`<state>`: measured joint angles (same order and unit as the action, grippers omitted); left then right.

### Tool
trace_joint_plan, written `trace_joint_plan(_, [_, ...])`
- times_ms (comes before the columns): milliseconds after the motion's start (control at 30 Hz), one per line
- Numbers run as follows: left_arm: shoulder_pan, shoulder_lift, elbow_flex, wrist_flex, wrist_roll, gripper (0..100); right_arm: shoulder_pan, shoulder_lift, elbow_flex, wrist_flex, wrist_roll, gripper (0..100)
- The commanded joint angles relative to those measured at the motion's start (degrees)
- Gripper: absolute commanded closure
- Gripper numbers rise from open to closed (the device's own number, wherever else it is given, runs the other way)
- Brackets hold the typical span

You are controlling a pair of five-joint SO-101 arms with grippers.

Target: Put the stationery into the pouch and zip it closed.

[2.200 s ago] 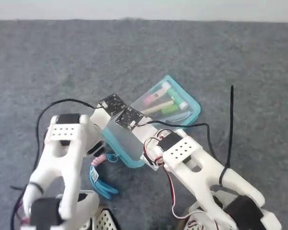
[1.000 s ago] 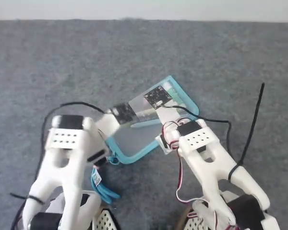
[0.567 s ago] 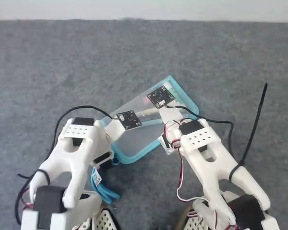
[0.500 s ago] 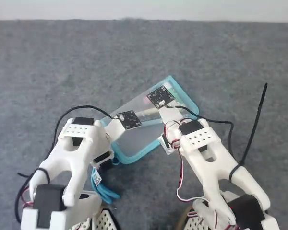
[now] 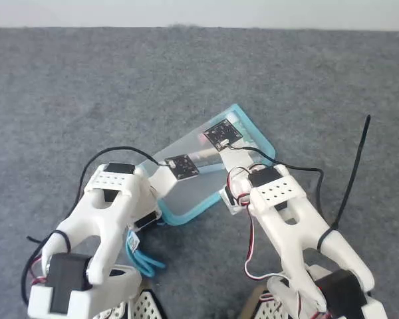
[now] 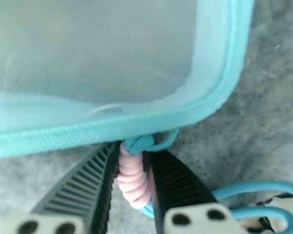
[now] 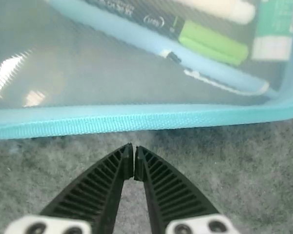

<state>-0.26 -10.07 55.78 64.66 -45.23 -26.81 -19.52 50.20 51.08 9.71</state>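
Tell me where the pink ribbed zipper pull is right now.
In the left wrist view, the pink ribbed zipper pull is clamped in the left hand, just outside a rounded corner of the translucent teal-edged pouch.

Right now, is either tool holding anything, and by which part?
The left tool grips the pouch by its pink zipper pull, at a corner. The right tool is shut on nothing.
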Motion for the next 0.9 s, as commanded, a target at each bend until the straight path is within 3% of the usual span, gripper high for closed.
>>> trace_joint_plan(0, [-0.18, -6.86, -5.58, 5.01, 2.11, 99, 0.84, -1.10, -2.81, 0.66, -0.18, 99.1])
trace_joint_plan(200, [-0.09, -22.15, -14.90, 18.02, 5.27, 99, 0.66, -1.10, -2.81, 0.48, -0.18, 99.1])
trace_joint_plan(367, [5.89, -28.04, -24.92, 24.18, 12.40, 99, 0.48, -1.54, -3.08, 0.66, 0.53, 99.1])
trace_joint_plan(600, [19.16, -28.13, -38.81, 23.21, 27.69, 99, 1.19, -8.40, -2.90, 2.86, 6.33, 98.7])
trace_joint_plan(867, [21.10, -28.13, -40.40, 15.21, 38.33, 99, 2.86, -40.57, 5.89, 5.85, 6.07, 98.6])
